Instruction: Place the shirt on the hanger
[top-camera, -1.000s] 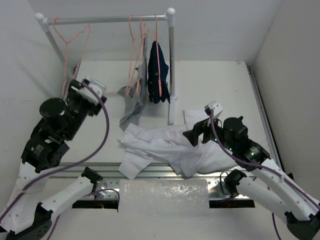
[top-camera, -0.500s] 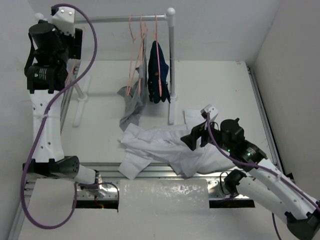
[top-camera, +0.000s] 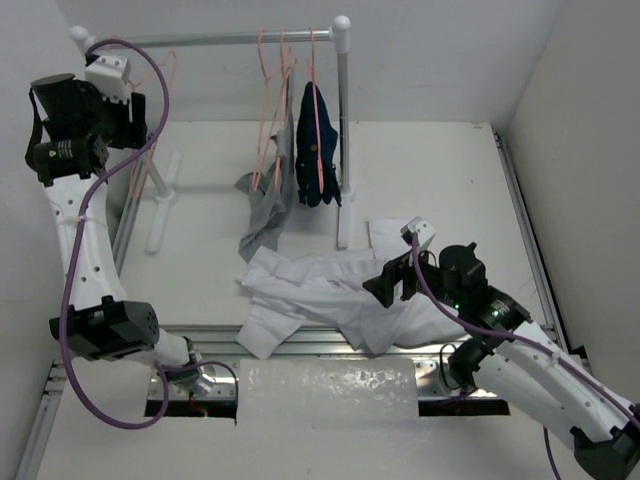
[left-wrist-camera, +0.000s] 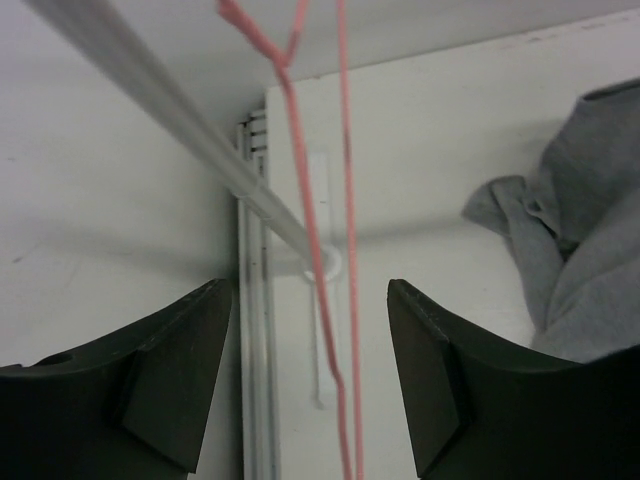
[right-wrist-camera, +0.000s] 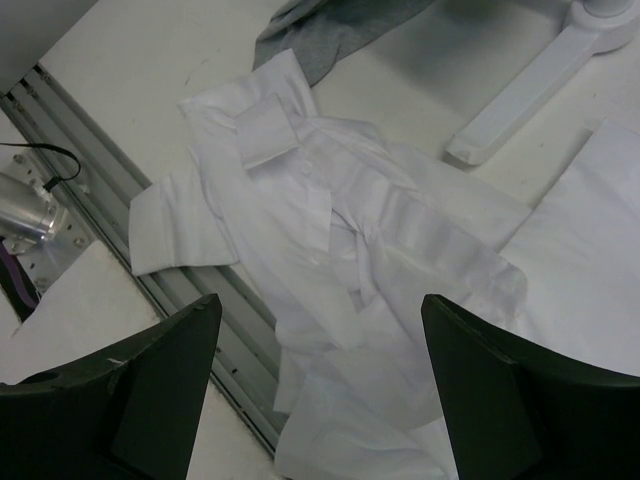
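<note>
Up at the left, the left gripper (left-wrist-camera: 310, 295) stands open around the pink wire of the hanger (left-wrist-camera: 346, 200), apparently not touching it and gripping nothing. The hanger dangles loose from the rail (left-wrist-camera: 150, 100), so an off-centre closing could nudge the thin wire aside or catch the rail instead. Rightward, the shirt (top-camera: 330, 290) lies crumpled on the table (top-camera: 450, 170), white and thin, collar and cuff showing. The right gripper (right-wrist-camera: 320, 305) hovers above it, wide open and empty.

The shirt (right-wrist-camera: 340, 230) is seen as thin, creased white cloth, the hanger (left-wrist-camera: 345, 200) as smooth pink wire, the grey garment (left-wrist-camera: 590, 230) as soft matt cloth.
</note>
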